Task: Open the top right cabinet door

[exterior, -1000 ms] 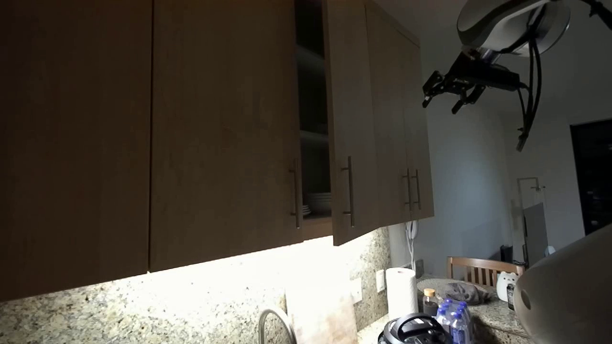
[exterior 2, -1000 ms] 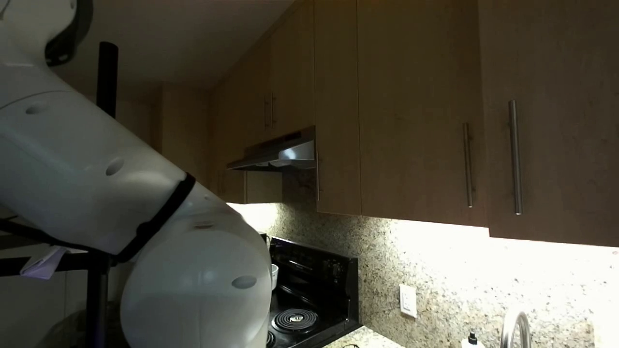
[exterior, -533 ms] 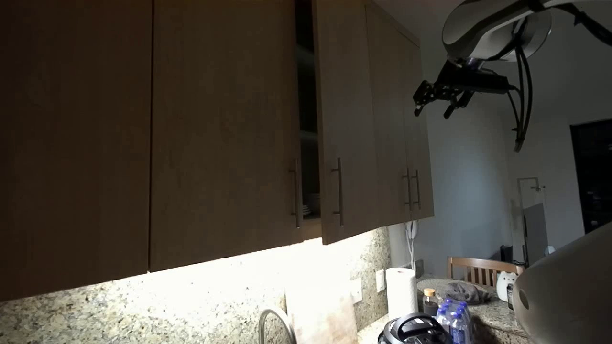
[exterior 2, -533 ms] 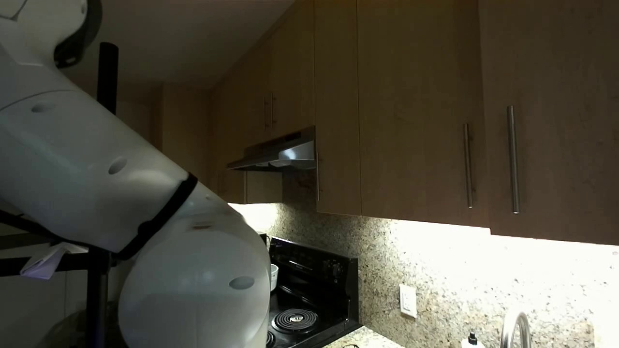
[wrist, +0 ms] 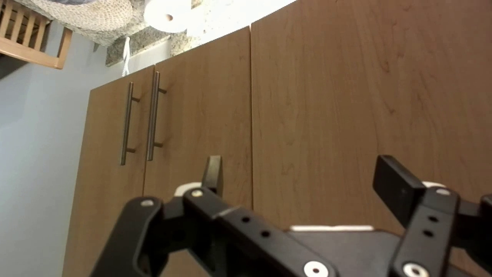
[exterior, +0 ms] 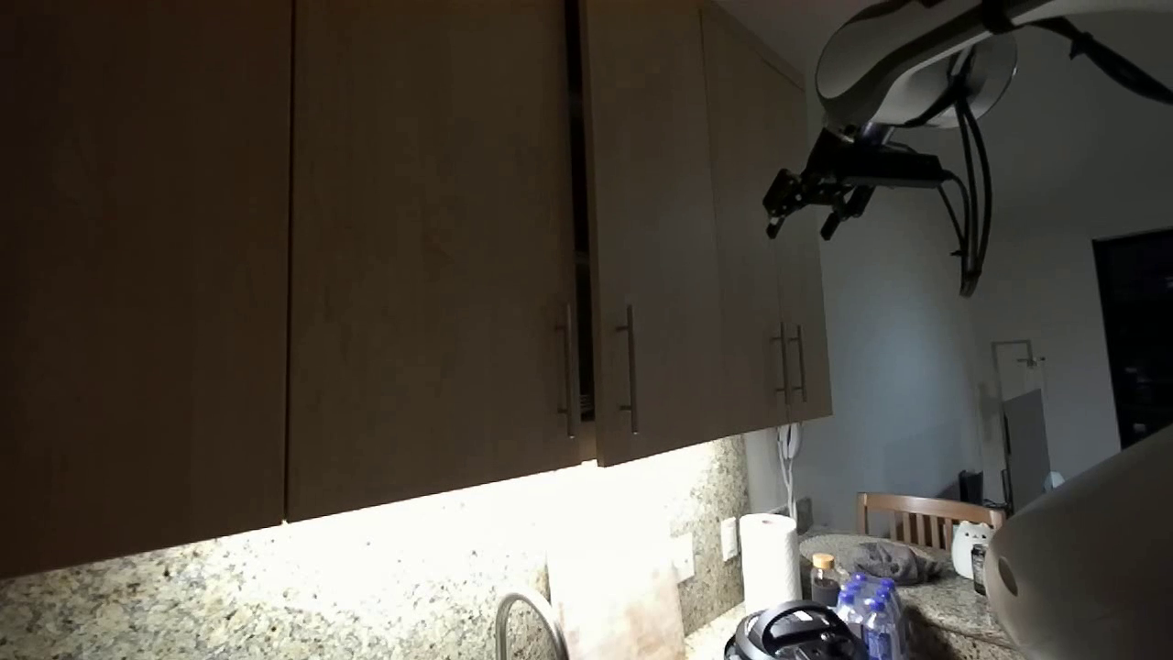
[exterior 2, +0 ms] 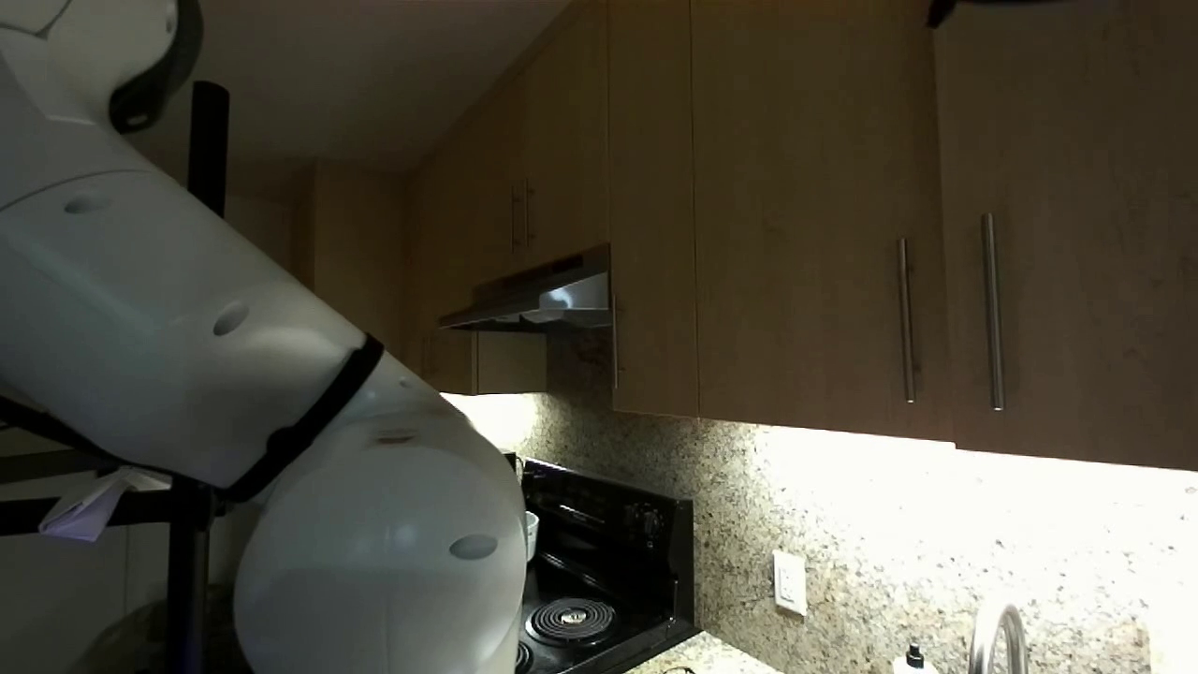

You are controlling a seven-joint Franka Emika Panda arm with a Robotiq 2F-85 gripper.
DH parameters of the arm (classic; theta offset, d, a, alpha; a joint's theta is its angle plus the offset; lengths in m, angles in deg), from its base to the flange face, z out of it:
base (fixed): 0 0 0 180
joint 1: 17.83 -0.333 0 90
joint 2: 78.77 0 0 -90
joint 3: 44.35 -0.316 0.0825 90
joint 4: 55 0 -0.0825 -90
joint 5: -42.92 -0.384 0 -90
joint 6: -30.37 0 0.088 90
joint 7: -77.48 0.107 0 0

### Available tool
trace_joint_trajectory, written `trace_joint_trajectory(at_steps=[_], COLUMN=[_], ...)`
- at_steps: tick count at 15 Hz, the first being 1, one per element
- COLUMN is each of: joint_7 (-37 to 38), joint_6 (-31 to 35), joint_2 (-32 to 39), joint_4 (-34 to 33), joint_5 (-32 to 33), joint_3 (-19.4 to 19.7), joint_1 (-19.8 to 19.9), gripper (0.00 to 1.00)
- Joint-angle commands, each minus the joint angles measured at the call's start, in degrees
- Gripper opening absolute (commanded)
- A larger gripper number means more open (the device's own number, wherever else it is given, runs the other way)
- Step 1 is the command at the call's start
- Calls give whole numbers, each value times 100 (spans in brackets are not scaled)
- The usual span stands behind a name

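The top right cabinet door (exterior: pixel 660 229) is tan-brown wood and stands slightly ajar, with a narrow dark gap along its left edge. It also shows in an exterior view (exterior 2: pixel 1076 234), with its slim metal bar handle (exterior 2: pixel 993 312) low on that edge. My gripper (exterior: pixel 800 233) is open, high and to the right of the handle in that view. In the wrist view, which stands upside down, the open fingers (wrist: pixel 301 173) have nothing between them. The door's plain face (wrist: pixel 319 96) lies behind them; its handle is out of view. The gripper does not touch the door.
A like door (exterior: pixel 435 275) with its handle on the right edge hangs shut to the left. Two shut doors with close-set handles (wrist: pixel 153 115) adjoin on the other side. A range hood (exterior 2: pixel 543 300), faucet (exterior: pixel 531 610) and paper towel roll (exterior: pixel 770 559) are lower down.
The top right cabinet door has swung toward shut and its gap has narrowed. My gripper has moved left and slightly down in an exterior view, staying open.
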Motion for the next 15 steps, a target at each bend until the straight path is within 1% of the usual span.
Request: trace_joint_trajectory(at_steps=[1,6,10,12,14,15], joint_7=[-267,137,799,1179,1579,1698], joint_6=[-122,579,1444,1419,1251,1107], joint_2=[212,650,976,1033,1024,995], joint_4=[-43,-8,48,127,282,350], joint_5=[35,118,146,129,238,272], joint_3=[-177,-684,-1212,-1443,-1714,-1809], joint_1=[-176,-178,48,184,413,467], gripper=[100,100,100,100,100,100])
